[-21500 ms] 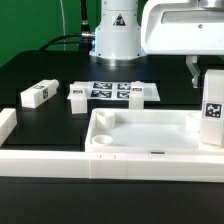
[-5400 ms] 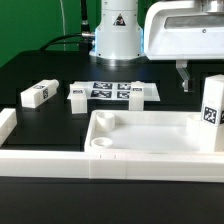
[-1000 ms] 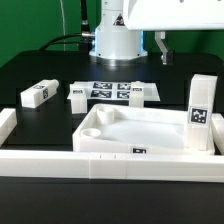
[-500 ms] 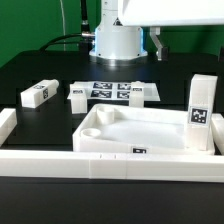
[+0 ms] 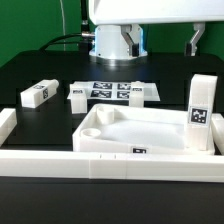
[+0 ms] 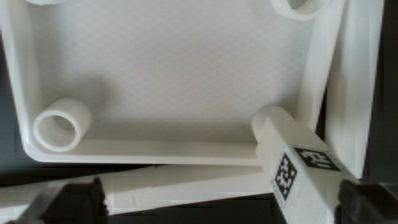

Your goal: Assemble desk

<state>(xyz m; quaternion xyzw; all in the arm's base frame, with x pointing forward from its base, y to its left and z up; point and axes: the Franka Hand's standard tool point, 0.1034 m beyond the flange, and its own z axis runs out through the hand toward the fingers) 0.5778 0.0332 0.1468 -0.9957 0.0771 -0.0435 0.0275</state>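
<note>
Exterior view: the top [image 5: 140, 128], a white tray with a raised rim, lies against the front rail [image 5: 60, 165]. One leg [image 5: 203, 112] stands upright at the top's corner on the exterior view's right. Whether that leg is fully seated in its socket cannot be told. Loose legs [image 5: 37, 93] lie well behind, beside the marker board [image 5: 118, 91]. The gripper [image 5: 164, 48] hangs above the top's front edge with its fingers [image 5: 197, 38] wide apart and holding nothing.

Wrist view: the gripper [image 6: 217, 200] looks down on the top [image 6: 178, 80], with an open round socket [image 6: 63, 126] at one corner. The tagged leg [image 6: 294, 160] is at the adjoining corner, next to the rail [image 6: 160, 182].

Handling (judged): the parts look like hard, hollow plastic, so they are probably stiff, light and smooth enough to slip. The top is likely too wide to span, so its rim wall is the probable place to pinch or push. A leg is a narrow block that should fit between the fingers across its plain sides, gripped near the middle so it does not tip.

Change: 21.5 s ago the top lay turned another way, and the leg stood at its right edge under the hand. From 1.0 s ago the top and leg are unmoved. Half a second ago only one finger showed, further to the exterior view's right; now both fingers show, spread.
</note>
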